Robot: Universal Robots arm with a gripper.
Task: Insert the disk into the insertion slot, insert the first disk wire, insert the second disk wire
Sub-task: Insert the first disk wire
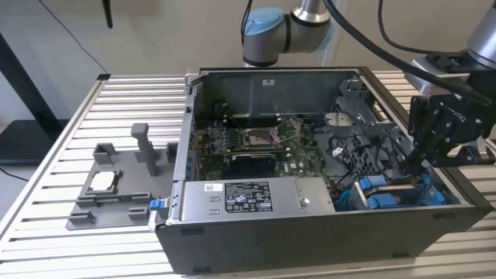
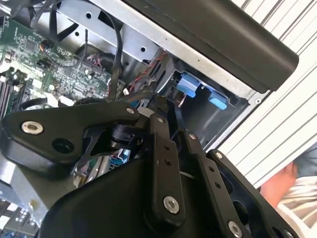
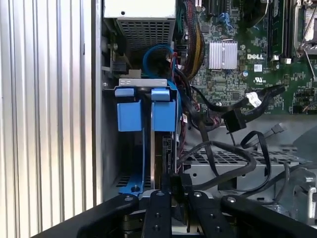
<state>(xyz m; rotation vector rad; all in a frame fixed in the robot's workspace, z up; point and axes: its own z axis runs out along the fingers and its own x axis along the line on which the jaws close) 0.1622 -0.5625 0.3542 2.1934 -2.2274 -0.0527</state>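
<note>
Slatted metal forms the worktop, and on it lies an open black computer case with its side panel off. Inside the case, a green motherboard lies flat on the floor, and a grey labelled power-supply box sits along the case's near edge. Outside the case, on the exterior view's left, a grey moulded fixture rests on the slats. The arm reaches down into the case's corner on the exterior view's right, where the claw hangs in the drive bay beside the power-supply box. In the first wrist view the disk stands on edge in that bay of the case, its bright blue carrier frame running alongside it and two blue tabs at the far end. The claw's black fingers are drawn close together and pinch the plug end of a black cable by the near edge of the disk. Loose black cables loop across the case floor just beside the bay, none of them touching the disk.
</note>
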